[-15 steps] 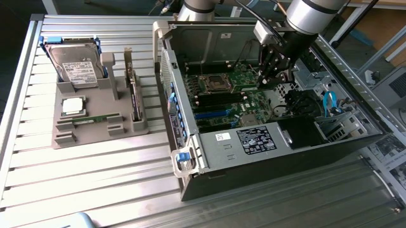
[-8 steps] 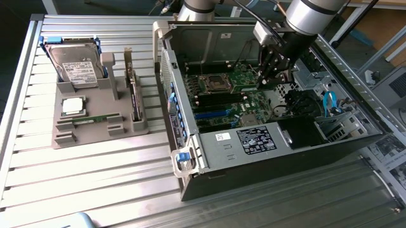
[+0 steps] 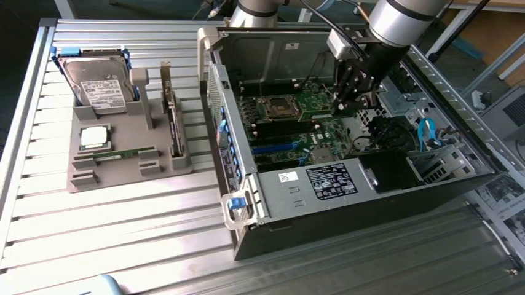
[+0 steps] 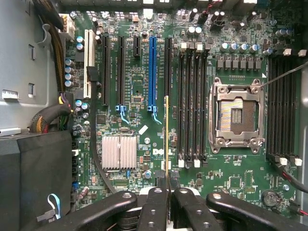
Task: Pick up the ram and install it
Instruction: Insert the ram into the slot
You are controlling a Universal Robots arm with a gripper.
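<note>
Ram, a thin narrow green circuit-board stick (image 4: 166,139), sits pinched edge-on between my black gripper's (image 4: 166,192) fingers in the wrist view, reaching out from them over the green motherboard (image 4: 139,86), beside the row of long black memory slots (image 4: 192,103). In the exterior view, my gripper (image 3: 355,101) hangs inside the open black computer case (image 3: 369,184); a look-alike green stick (image 3: 174,126) stands in the grey holder tray (image 3: 123,169) at the exterior view's left.

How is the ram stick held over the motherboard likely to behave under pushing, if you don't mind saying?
The ram, seen edge-on in the gripper, looks thin and straight: probably stiff and light. So thin, it may crack if forced sideways near the slots.
</note>
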